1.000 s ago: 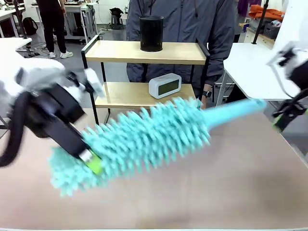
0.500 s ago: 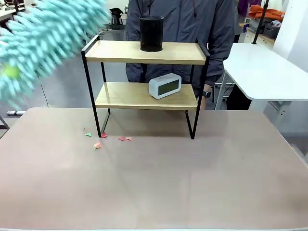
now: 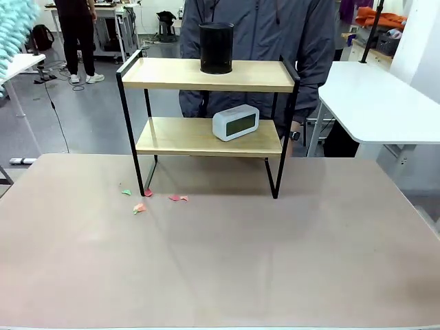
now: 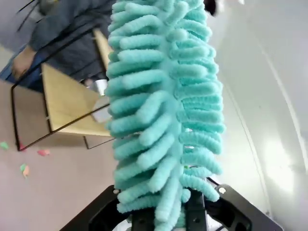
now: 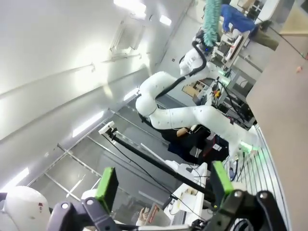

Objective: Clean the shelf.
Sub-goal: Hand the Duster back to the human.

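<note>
The shelf (image 3: 206,75) stands at the table's far side, with a black cylinder cup (image 3: 216,48) on its top board and a white clock (image 3: 236,122) on the lower board. A fluffy turquoise duster (image 4: 163,110) rises straight out of my left gripper (image 4: 185,214), which is shut on its lower end. The duster's tip (image 3: 14,31) pokes in at the top left corner of the front view. The shelf (image 4: 62,98) lies beside it, tilted in the left wrist view. My right gripper (image 5: 161,185) is open with nothing in it, green pads (image 5: 107,184) apart, pointing roughly level.
A person in a grey jacket (image 3: 275,34) stands behind the shelf. Small coloured paper scraps (image 3: 139,206) lie on the brown table (image 3: 240,261) near the shelf's front left leg. A white side table (image 3: 375,103) stands to the right.
The duster swung from low over the table up and away to the left, nearly out of the front view. The right gripper opened fully and left the front view.
</note>
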Available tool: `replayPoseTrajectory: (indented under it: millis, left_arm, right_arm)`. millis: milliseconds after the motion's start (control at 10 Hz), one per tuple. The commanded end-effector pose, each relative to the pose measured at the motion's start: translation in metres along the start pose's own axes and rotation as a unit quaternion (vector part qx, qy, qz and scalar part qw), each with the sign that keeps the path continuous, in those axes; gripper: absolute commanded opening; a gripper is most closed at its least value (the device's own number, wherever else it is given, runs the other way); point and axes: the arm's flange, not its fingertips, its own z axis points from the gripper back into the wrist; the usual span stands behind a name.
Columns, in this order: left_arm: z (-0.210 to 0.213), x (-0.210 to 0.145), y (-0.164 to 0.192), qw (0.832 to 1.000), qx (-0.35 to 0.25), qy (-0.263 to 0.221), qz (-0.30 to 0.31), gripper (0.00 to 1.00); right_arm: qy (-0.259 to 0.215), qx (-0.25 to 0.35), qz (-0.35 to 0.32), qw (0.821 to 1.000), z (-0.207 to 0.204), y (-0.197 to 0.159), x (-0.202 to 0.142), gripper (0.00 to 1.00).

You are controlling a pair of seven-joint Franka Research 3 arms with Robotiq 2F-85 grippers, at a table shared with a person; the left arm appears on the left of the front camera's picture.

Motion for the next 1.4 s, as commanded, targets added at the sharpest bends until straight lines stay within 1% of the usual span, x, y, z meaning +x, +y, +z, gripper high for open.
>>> replayPoseTrajectory:
  millis: [0, 100, 300, 400, 500, 600, 1300]
  left_arm:
    - [-0.027, -0.043, 0.028, 0.996, 0.023, -0.009, 0.082, 0.0]
    - [-0.028, -0.038, 0.053, 0.992, 0.035, -0.004, 0.121, 0.0]
    - [-0.031, -0.036, 0.08, 0.985, 0.058, 0.002, 0.161, 0.0]
    - [-0.033, -0.035, 0.085, 0.983, 0.072, 0.002, 0.167, 0.0]
    - [-0.037, -0.034, 0.084, 0.982, 0.079, 0.011, 0.17, 0.0]
    - [-0.036, -0.009, 0.098, 0.985, 0.069, 0.012, 0.158, 0.0]
    - [-0.036, -0.009, 0.098, 0.985, 0.069, 0.012, 0.158, 0.0]
  right_arm:
    - [0.009, -0.005, 0.012, 1.0, 0.009, 0.004, 0.0, 1.0]
    - [0.009, -0.005, 0.012, 1.0, 0.009, 0.004, 0.0, 1.0]
    - [0.009, -0.005, 0.012, 1.0, 0.009, 0.004, 0.0, 1.0]
    - [0.009, -0.005, 0.012, 1.0, 0.009, 0.004, 0.0, 1.0]
    - [0.009, -0.005, 0.012, 1.0, 0.009, 0.004, 0.0, 1.0]
    - [0.009, -0.005, 0.012, 1.0, 0.009, 0.004, 0.0, 1.0]
    - [0.009, -0.005, 0.012, 1.0, 0.009, 0.004, 0.0, 1.0]
